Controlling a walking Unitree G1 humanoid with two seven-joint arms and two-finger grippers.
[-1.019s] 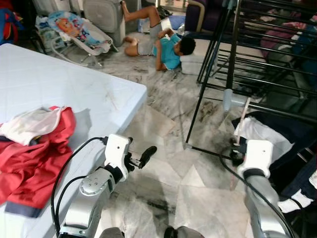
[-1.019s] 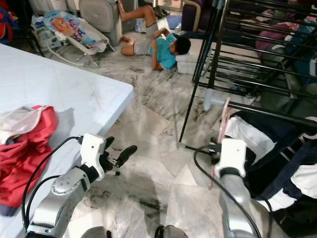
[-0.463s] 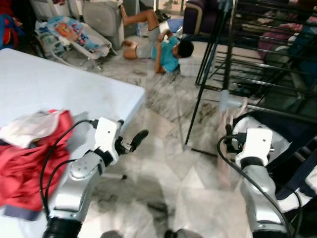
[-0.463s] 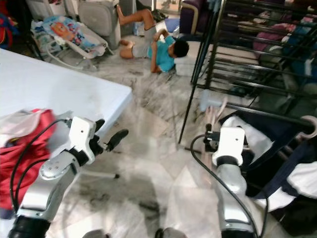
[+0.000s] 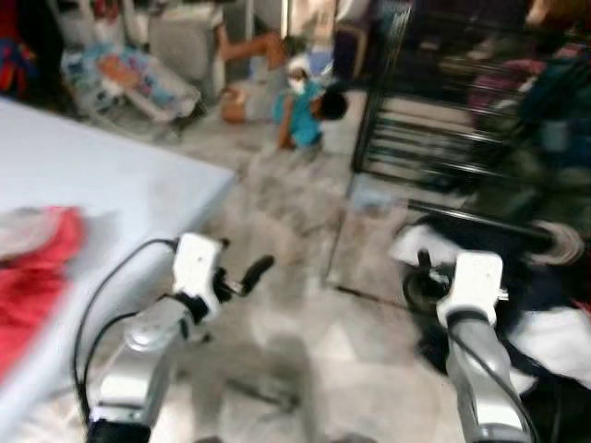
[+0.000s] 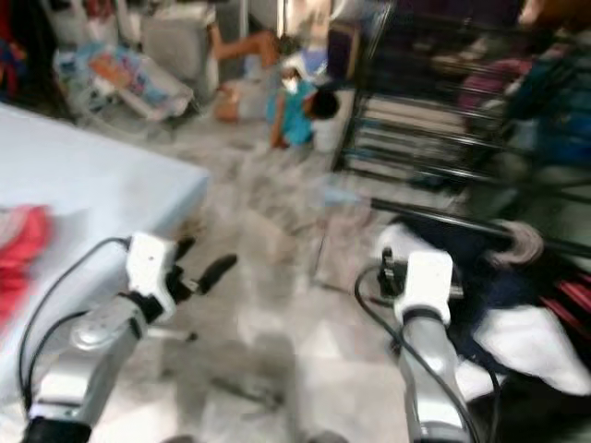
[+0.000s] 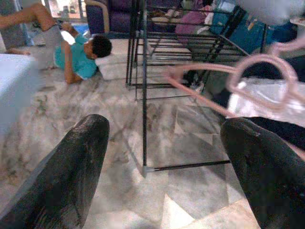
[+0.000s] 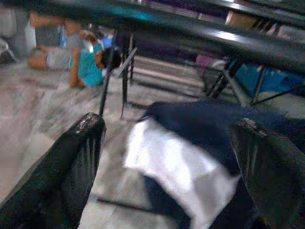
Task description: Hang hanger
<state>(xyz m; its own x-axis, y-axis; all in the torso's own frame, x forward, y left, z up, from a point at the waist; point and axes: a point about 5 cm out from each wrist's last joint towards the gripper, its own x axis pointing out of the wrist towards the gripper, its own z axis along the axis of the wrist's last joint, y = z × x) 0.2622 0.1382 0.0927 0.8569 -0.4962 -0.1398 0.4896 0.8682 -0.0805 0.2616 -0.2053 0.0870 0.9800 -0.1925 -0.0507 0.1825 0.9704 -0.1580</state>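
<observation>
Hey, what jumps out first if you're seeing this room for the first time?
A person in a teal shirt lies on the marble floor, beyond a black drying rack. A pink hanger sits just ahead of the open left claw. A red garment lies on the pale blue table at left.

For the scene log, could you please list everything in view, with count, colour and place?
hangers: a few, pink, by the rack
rack: one, black, right of the floor
garment: one, navy and white, on the rack's low bar
table: one, pale blue, left
clothes: one red heap, on the table
bouncer: one, far left
person: one, teal top, lying on the floor
left gripper: open, above the floor
right gripper: open, facing the garment
</observation>
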